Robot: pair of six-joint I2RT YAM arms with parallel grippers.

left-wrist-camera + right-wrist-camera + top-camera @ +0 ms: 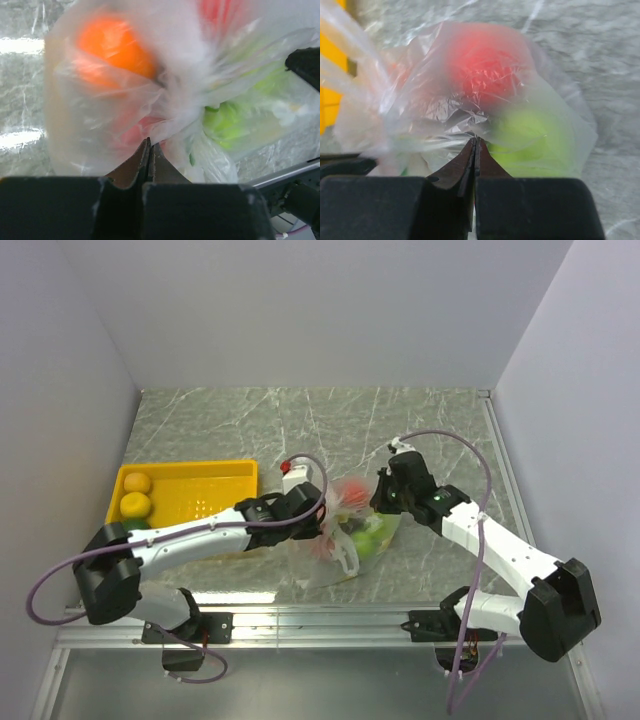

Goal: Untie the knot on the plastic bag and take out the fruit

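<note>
The plastic bag (345, 540) lies on the table between my two grippers, with fruit inside. My left gripper (322, 517) is at the bag's left side; in its wrist view the jaws (150, 142) are shut on a fold of the bag's film (170, 115). An orange fruit (112, 45), a green fruit (230, 120) and a red fruit (220, 10) show through it. My right gripper (380, 504) is at the bag's right side, shut (475, 141) on gathered film (445, 120) below a red fruit (485, 65) and a green fruit (530, 140). I cannot make out the knot.
A yellow tray (200, 480) stands at the left and holds two yellow fruits (136, 494); a dark green fruit (137, 525) is half hidden by my left arm. White walls enclose the table on three sides. A metal rail (300, 625) runs along the near edge.
</note>
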